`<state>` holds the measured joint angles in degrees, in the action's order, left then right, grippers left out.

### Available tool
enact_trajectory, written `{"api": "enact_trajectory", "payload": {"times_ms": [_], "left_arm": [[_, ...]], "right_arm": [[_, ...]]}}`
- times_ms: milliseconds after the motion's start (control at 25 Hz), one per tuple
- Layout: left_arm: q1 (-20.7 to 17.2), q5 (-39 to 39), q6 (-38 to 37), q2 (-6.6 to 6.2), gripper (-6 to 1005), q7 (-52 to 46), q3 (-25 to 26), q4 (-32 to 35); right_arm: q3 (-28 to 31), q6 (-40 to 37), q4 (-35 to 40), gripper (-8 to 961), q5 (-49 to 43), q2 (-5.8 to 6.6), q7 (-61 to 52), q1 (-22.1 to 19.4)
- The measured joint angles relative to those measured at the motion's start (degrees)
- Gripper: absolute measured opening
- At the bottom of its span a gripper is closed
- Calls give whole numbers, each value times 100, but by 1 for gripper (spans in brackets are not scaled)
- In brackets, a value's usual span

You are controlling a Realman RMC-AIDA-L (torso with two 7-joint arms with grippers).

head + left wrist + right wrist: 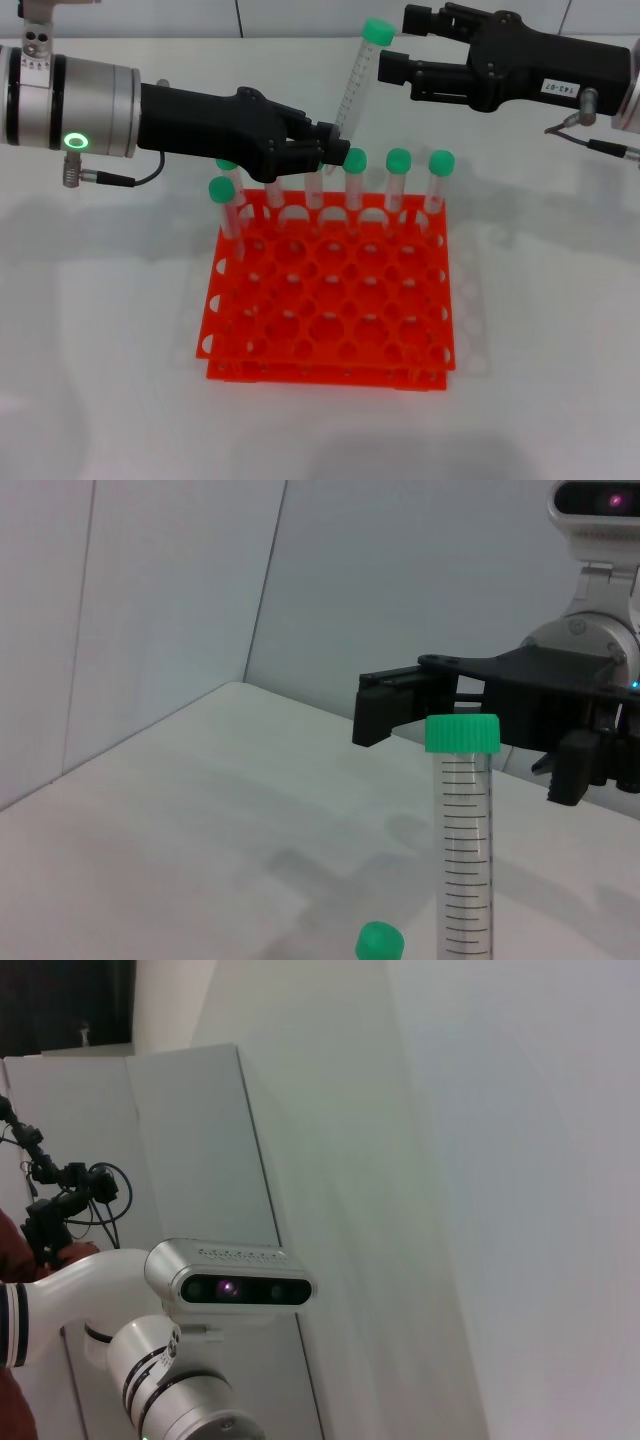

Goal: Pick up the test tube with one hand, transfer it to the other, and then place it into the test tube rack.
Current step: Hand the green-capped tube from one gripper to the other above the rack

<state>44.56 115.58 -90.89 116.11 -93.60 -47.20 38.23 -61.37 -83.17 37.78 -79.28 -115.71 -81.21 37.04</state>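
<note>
My left gripper point(330, 140) is shut on the lower end of the test tube point(352, 88), a clear graduated tube with a green cap. It leans up and to the right above the back row of the orange-red test tube rack point(228, 335). My right gripper point(394, 42), black with a white label, is open at the upper right, its fingertips level with the cap and just beside it, not touching. The left wrist view shows the held test tube point(467, 860) upright, with the right gripper point(395, 702) open right behind its cap.
Several other green-capped tubes point(399, 175) stand in the rack's back row and one at its left corner point(226, 205). The rack sits on a white table point(100, 380). The right wrist view shows a wall and the left arm's wrist camera point(235, 1288).
</note>
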Motion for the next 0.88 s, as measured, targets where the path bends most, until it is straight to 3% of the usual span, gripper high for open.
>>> {"api": "enact_trajectory", "payload": {"times_ms": [400,600,880], "left_arm": [[5,0,-8,24,317,0,0,0],[4,-1,-8,42,319,5,-8,0],[-6,-1,-7,51,323,14,-9,0]], "right_arm": [[-38,30,-3,802,0,-4,-61,31],[-35,-1,11,624,2,-4,-77,74],[-154,-18,3,592,77,-12,-130,195]]}}
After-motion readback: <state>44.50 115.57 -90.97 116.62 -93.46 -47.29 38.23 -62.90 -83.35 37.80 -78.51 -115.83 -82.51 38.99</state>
